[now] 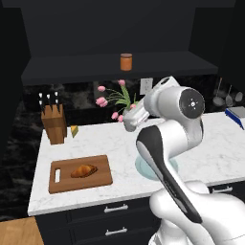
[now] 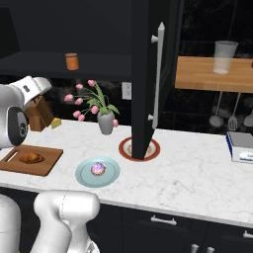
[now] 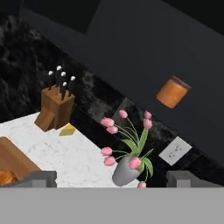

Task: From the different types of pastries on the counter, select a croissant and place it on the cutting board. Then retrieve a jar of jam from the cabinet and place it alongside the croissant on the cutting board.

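The croissant [image 1: 84,170] lies flat on the cutting board [image 1: 100,179], roughly mid-board, slot handle end to the left in the left base view. The board sits on the counter [image 1: 119,143] near its front edge. The jar of jam [image 1: 126,61] stands upright on the cabinet [image 1: 72,33] shelf ledge, alone, well above the counter. My gripper [image 3: 112,178] is in the air over the counter with fingers spread wide and nothing between them; in the hand view it faces the vase of pink tulips [image 3: 127,168], with the jar up and to the right. The knife block [image 1: 53,123] stands at the back left of the counter, a small yellow wedge [image 1: 74,131] just beside it. The cupcake [image 2: 98,169] sits on a pale blue plate [image 2: 84,175] right of the board. Another plate with a red-brown rim [image 2: 123,148] lies behind it, partly hidden by the open cabinet door [image 2: 148,74].
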